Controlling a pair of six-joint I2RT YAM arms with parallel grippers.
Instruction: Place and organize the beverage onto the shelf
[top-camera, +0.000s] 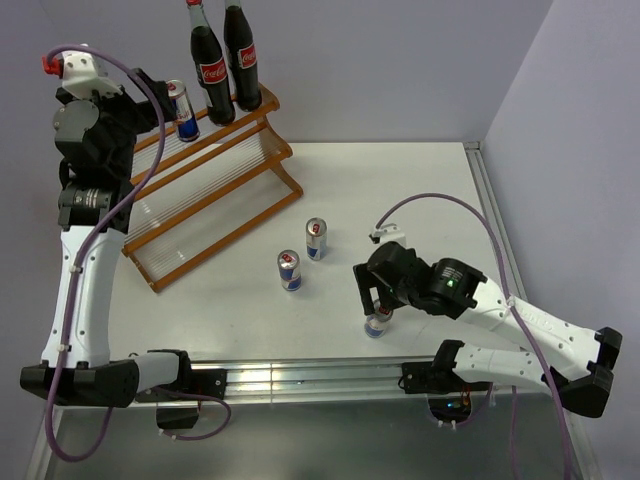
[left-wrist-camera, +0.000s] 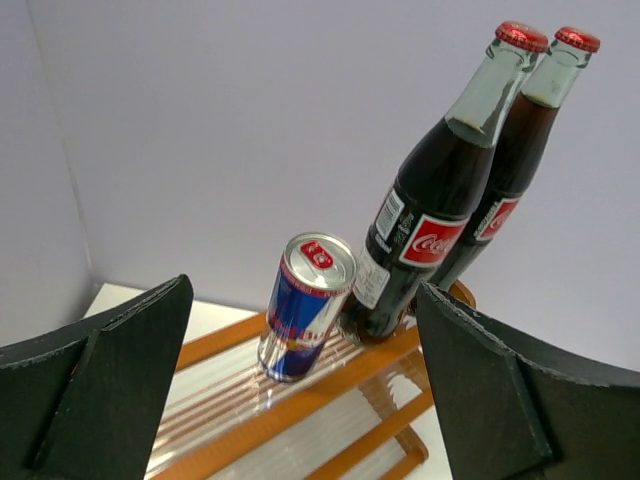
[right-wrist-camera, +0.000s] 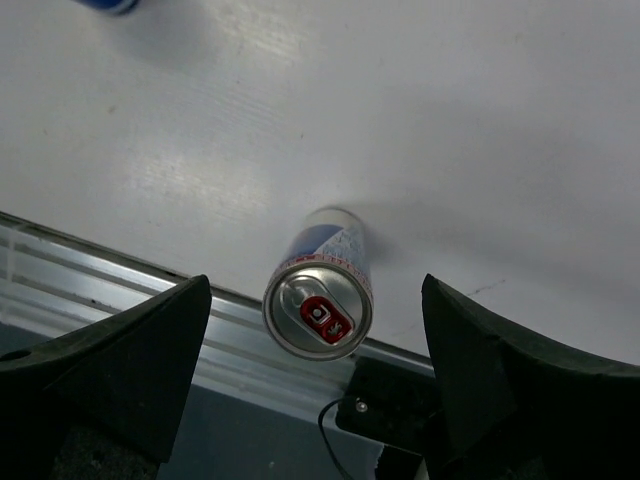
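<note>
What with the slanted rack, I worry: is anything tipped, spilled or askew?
Nothing stands out: two bottles and one can stand on the shelf's top tier, three cans upright on the table, no spill.

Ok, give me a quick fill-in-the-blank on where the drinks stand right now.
1. The shelf holds two cola bottles and ___ energy-drink can on its top tier.
2. ___ energy-drink cans stand on the table.
3. The right gripper, jaws open, hangs over one ___ on the table.
Missing: one; three; can.
</note>
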